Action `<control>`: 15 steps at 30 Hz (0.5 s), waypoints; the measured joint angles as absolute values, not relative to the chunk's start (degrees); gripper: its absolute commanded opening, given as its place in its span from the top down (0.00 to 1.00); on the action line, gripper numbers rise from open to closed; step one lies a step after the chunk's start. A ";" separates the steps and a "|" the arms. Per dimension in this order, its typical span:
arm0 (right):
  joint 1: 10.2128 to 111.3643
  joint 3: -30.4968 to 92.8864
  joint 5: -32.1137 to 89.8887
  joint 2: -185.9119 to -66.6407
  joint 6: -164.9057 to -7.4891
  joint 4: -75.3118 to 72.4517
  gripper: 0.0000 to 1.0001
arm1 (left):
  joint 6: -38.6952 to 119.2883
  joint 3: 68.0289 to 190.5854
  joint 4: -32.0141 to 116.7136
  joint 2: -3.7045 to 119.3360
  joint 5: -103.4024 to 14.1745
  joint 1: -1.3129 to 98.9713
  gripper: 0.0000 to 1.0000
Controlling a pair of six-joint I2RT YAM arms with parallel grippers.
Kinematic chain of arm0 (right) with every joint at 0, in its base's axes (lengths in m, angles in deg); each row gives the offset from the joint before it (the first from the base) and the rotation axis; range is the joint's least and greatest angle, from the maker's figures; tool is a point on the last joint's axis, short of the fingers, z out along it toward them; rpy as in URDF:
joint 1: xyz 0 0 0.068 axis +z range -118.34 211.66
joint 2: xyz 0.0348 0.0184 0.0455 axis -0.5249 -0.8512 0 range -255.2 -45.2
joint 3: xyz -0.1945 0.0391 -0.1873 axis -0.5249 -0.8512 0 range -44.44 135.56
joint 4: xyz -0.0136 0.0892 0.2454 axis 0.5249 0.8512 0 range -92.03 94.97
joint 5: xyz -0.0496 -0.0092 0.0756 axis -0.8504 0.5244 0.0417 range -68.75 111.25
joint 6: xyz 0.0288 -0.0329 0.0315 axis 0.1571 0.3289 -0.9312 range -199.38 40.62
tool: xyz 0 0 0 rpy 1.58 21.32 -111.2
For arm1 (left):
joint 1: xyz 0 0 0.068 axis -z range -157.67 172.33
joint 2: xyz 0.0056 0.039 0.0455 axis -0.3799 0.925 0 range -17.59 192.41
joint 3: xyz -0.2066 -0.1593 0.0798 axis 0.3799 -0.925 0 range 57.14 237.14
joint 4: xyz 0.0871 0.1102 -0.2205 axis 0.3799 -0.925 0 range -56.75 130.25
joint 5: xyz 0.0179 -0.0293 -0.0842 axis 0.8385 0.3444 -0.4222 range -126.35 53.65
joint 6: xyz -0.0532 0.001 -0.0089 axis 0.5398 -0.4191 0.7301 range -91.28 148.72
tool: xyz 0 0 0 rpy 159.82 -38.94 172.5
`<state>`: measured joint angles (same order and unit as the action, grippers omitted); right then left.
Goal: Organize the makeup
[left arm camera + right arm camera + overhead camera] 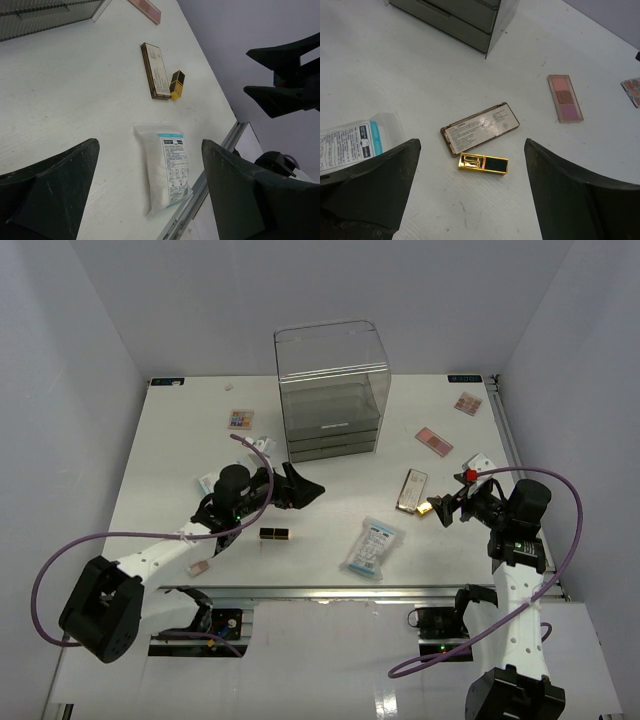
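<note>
Makeup lies loose on the table [160, 470], all of it outside the clear drawer box [330, 390].

My left gripper [310, 487] hangs just in front of the box's drawers. Its jaws are spread wide with nothing between them. My right gripper [441, 510] sits well off to the right of the box front, also wide open and empty. Its fingertips are just beside the gold-and-black lipstick [483, 163].

- The sachet [372, 548] lies flat in front of the box's right corner, well apart from it. Its long axis is tilted, near-left to far-right.
- The labelled flat case [411, 490] is right of the box front. Its long axis runs near to far, roughly square to the box front.
- The gold-and-black lipstick lies on its side by the case's edge that faces away from the box, at a clear angle to the case. Its gold end is on the sachet side. I cannot tell if it touches the case.
- The black lipstick tube [274, 533] lies on its side in front of the box's left corner. Its long axis is about parallel to the box front.
- The pink palette [434, 441] lies flat just right of the box's front corner. Its long axis is diagonal, with one short end toward the box.
- The multicolour palette [241, 420] lies flat, left of the box and near it.
</note>
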<state>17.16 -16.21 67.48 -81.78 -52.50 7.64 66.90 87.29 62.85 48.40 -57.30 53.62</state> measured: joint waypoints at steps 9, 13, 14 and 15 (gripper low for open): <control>17.16 -16.21 71.17 -81.53 -50.38 8.59 0.06 | 73.12 90.34 74.16 56.61 -47.36 59.66 0.11; 17.16 -16.21 71.62 -81.34 -50.35 8.59 0.06 | 75.04 94.37 78.24 63.05 -43.54 60.83 0.14; 17.16 -16.21 71.62 -81.20 -50.35 8.59 0.06 | 75.52 94.98 78.98 64.30 -42.57 60.94 0.16; 17.16 -16.21 71.62 -81.06 -50.35 8.59 0.06 | 76.08 95.48 79.81 65.52 -41.43 61.05 0.17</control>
